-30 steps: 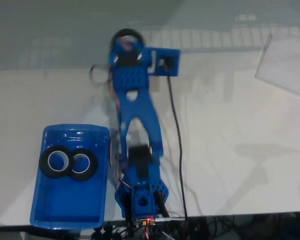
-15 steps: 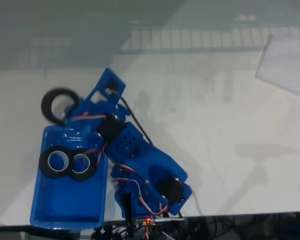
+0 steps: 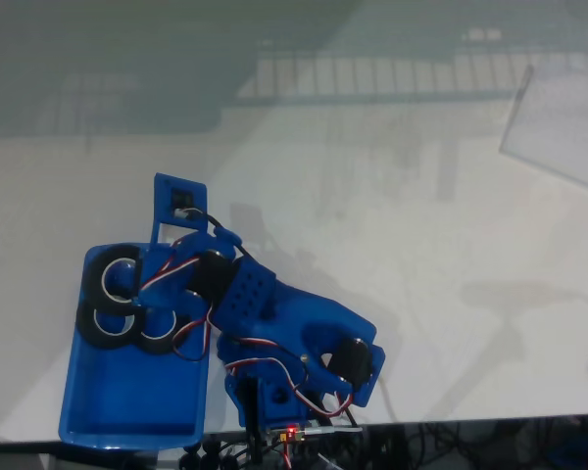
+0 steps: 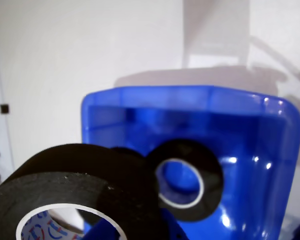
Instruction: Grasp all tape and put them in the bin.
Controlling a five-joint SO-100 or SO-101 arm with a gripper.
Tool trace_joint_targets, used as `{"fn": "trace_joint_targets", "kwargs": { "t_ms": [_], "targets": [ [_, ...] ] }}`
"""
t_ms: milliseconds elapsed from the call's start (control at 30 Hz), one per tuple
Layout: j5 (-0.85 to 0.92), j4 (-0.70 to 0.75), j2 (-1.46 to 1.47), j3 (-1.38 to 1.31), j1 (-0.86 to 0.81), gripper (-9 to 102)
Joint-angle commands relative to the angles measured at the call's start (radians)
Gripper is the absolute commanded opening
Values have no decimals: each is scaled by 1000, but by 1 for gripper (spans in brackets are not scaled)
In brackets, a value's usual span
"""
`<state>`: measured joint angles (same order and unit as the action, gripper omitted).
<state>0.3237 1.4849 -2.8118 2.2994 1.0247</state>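
Tape, black ring-shaped roll with pale core [image 3: 119, 278]: clamped in blue two-finger gripper [image 3: 137, 284], over glossy blue plastic bin [image 3: 127, 411]; two like rolls [image 3: 163, 330] lie inside, touching.

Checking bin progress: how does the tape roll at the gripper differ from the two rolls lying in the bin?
The carried roll sits raised at the bin's far end, overlapping the two resting rolls, which lie flat side by side on the floor. All are black rings with pale cores.
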Motion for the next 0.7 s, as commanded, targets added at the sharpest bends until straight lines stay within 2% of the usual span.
{"fn": "trace_joint_targets", "kwargs": {
  "t_ms": [0,133,300,400,533,667],
  "targets": [
    [41,-28,-15,14,12,0],
    [61,-46,-23,55,15,1],
    [35,-80,-32,97,3,25],
    [-28,-114,-38,104,0,34],
    [-78,-173,-58,114,-20,37],
    [-130,-259,-95,115,-143,36]
  ]
}}
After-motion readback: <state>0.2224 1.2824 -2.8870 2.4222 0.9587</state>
